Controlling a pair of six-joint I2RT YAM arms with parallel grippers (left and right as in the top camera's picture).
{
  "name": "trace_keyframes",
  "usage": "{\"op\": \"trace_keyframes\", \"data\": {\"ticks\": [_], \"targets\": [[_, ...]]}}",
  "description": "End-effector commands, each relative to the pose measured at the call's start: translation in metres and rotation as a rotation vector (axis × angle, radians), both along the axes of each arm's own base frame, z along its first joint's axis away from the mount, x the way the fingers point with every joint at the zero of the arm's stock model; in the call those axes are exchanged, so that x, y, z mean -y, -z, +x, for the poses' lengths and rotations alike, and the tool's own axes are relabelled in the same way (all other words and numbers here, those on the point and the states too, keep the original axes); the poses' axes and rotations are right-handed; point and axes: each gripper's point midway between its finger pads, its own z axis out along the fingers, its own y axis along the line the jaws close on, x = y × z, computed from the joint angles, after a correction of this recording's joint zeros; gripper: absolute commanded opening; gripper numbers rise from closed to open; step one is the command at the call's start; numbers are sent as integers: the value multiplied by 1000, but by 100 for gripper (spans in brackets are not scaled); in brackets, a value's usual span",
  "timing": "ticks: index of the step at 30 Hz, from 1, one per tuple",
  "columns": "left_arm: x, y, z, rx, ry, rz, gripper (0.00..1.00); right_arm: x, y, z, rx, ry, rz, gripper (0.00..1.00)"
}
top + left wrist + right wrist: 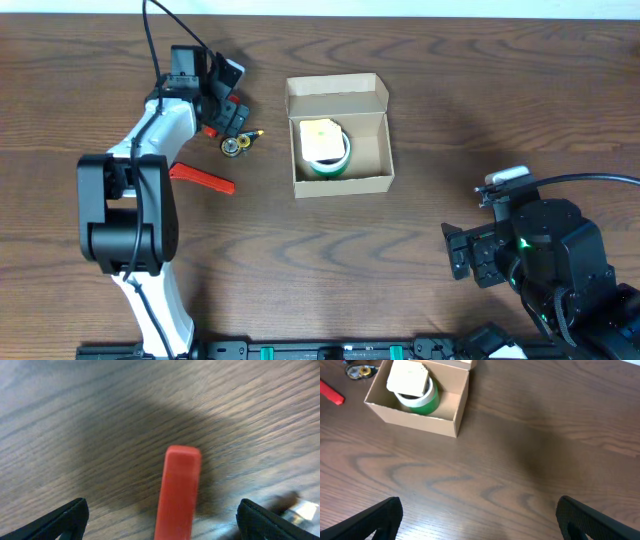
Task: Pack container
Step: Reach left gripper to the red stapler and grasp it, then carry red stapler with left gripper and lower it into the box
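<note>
The container (340, 183) is an open tan cardboard box at the table's middle, its flap lid standing up at the back. A green and white tape roll (326, 148) lies inside it. My left gripper (222, 100) is open, low over a red and black object (228, 118) to the box's left. In the left wrist view a red bar (178, 490) lies between the open jaws (162, 517), untouched. My right gripper (462, 252) is open and empty at the front right. The right wrist view (477, 520) shows the box (410, 417) and the roll (415, 392) far ahead.
A small brass and metal item (238, 143) lies just left of the box and shows in the left wrist view (302, 510). A red stick (203, 179) lies on the table further front, also in the right wrist view (331, 391).
</note>
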Motion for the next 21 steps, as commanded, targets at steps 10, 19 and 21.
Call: {"op": "trace_keyframes", "data": {"ticks": [10,19,21], "targets": [[-3,8,11,20,-37,80,89,2,1,0,-2,-3,-12,99],[-3,20,9,-2,-36,83,88,2,1,0,-2,-3,-12,99],[-3,21,8,-6,-46,77,88,1,1,0,-1,-3,-12,99]]}}
